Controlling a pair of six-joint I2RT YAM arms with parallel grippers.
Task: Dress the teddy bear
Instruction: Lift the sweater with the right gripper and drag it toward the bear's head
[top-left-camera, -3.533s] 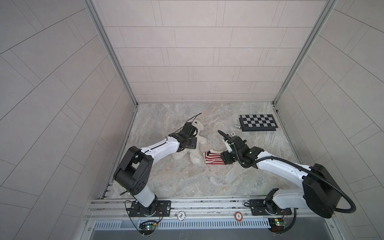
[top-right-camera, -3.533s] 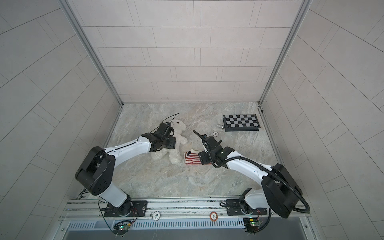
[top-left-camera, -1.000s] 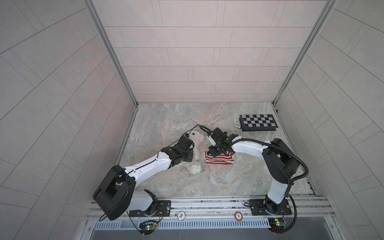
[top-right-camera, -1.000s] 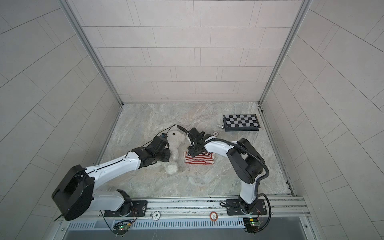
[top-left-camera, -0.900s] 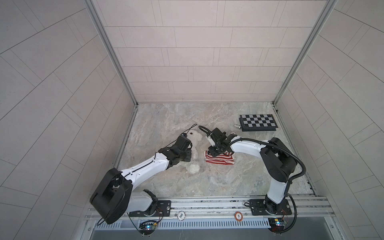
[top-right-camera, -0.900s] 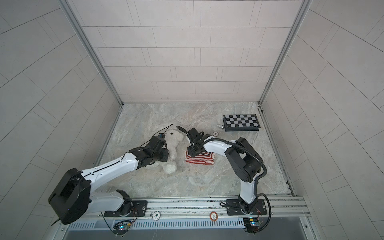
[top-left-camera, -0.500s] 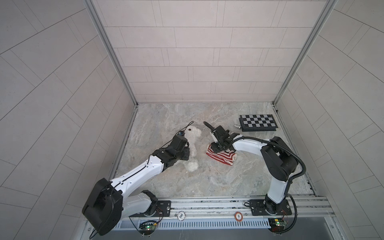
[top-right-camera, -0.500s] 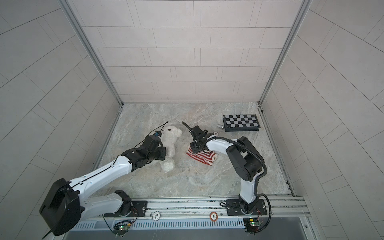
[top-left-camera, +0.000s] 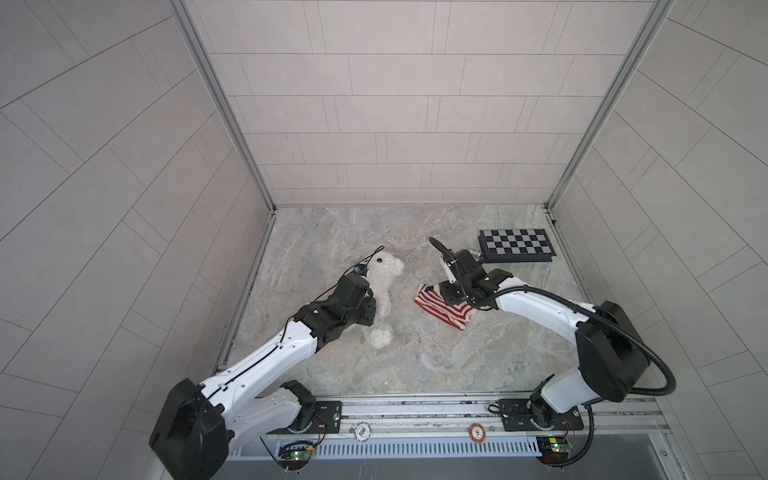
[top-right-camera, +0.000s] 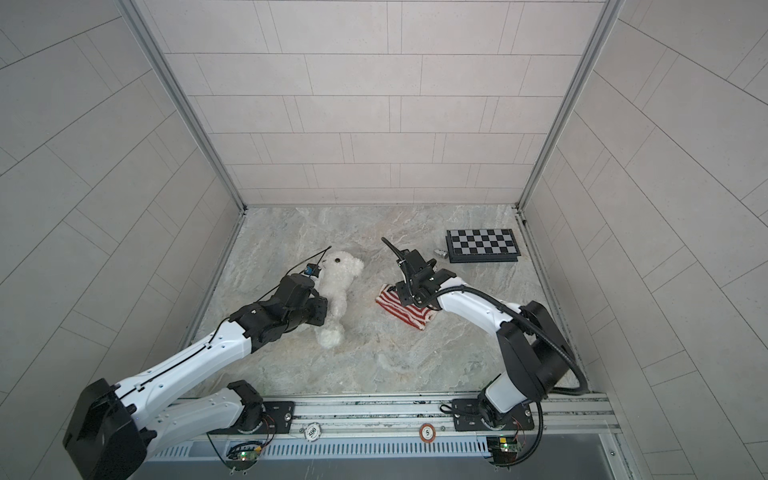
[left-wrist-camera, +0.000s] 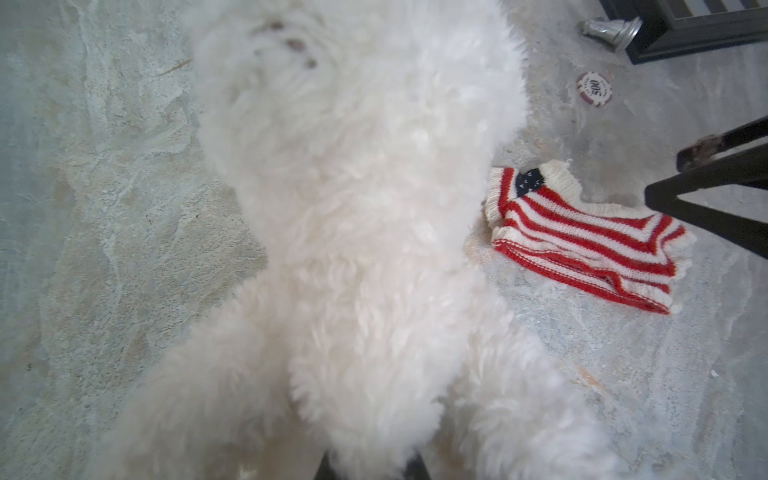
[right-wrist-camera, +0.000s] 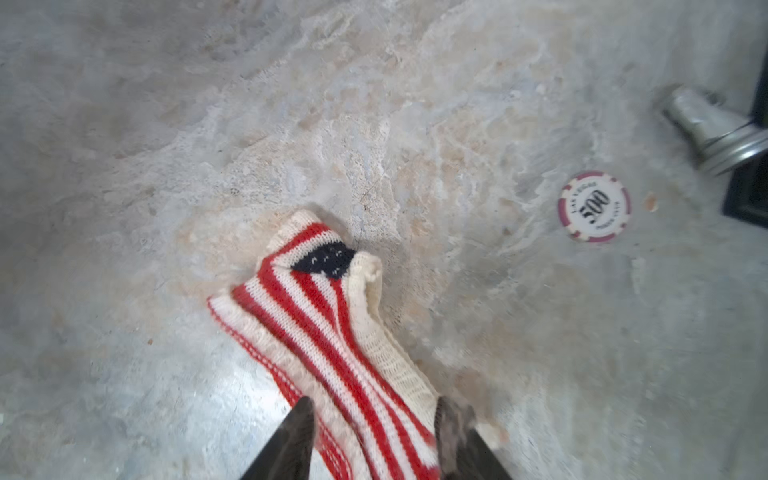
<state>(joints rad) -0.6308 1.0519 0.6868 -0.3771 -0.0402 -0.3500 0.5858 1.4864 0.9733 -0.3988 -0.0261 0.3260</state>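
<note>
Two pieces lie apart, so the dressing looks not yet begun. The left tool (top-left-camera: 368, 309) is clenched on the bare teddy bear (top-left-camera: 383, 286), which it holds up off the table (top-left-camera: 415, 365). Just beside it the striped sweater (top-left-camera: 440, 309) lies limp, with the right tool (right-wrist-camera: 372, 424) spread astride its end. Fur hides the left tool's tips.

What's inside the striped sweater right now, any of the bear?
No bear: the teddy bear is clear of the sweater. The right gripper has its fingers straddling one end. The sweater's inside is covered.
</note>
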